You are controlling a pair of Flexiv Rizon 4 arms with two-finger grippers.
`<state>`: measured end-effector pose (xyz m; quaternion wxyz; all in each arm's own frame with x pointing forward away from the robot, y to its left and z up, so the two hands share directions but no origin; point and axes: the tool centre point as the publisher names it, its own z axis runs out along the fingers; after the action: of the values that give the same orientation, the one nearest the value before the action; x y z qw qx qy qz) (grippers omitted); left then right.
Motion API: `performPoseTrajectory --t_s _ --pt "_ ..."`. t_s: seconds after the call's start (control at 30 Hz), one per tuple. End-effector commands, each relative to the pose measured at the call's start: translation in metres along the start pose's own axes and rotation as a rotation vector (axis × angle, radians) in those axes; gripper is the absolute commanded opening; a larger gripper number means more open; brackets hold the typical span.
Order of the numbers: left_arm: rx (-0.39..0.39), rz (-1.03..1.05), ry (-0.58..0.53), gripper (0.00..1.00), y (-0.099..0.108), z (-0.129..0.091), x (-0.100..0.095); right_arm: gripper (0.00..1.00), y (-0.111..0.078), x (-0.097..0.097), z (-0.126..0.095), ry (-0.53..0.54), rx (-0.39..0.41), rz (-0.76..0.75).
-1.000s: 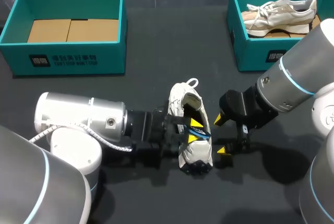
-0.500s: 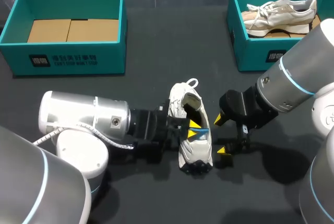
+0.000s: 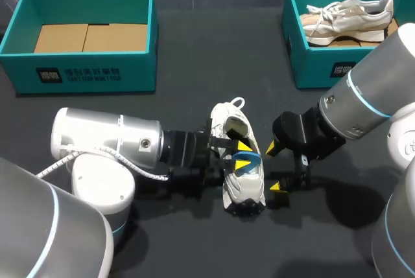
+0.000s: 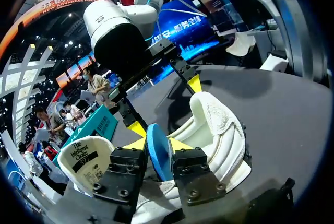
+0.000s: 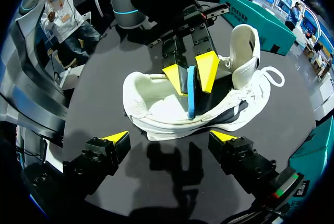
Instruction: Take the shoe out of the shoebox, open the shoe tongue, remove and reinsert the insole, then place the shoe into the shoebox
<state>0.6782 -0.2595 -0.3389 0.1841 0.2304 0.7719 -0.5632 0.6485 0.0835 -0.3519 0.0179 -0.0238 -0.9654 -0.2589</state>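
Right wrist view: L gripper (image 5: 190,80) straddles thin blue insole (image 5: 191,101) in white fabric sneaker (image 5: 156,117); R gripper (image 5: 171,137) spread wide, so unheld sneaker may lift too.

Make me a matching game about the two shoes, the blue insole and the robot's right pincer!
Things:
1. blue insole
2. white shoe
3. beige shoe
4. right pincer

Where or how:
a. inside the teal box
b. open, holding nothing
c. between the left pincer's fingers
d. on the table

Pairs: 1-c, 2-d, 3-a, 4-b
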Motion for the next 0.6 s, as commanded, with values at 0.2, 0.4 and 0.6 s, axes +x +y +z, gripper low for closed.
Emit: performPoseTrajectory --t_s 0.2,0.4,0.6 --pt "0.023 0.012 0.032 0.31 -0.021 -0.013 0.008 1.0 0.0 0.001 0.001 -0.003 0.001 0.0" --pt "0.019 0.013 0.071 0.3 -0.024 -0.007 0.013 1.0 0.0 0.001 0.001 -0.003 0.001 0.0" --pt "-0.029 0.035 0.111 0.0 -0.011 0.007 0.023 1.0 0.0 0.001 0.001 -0.003 0.001 0.0"
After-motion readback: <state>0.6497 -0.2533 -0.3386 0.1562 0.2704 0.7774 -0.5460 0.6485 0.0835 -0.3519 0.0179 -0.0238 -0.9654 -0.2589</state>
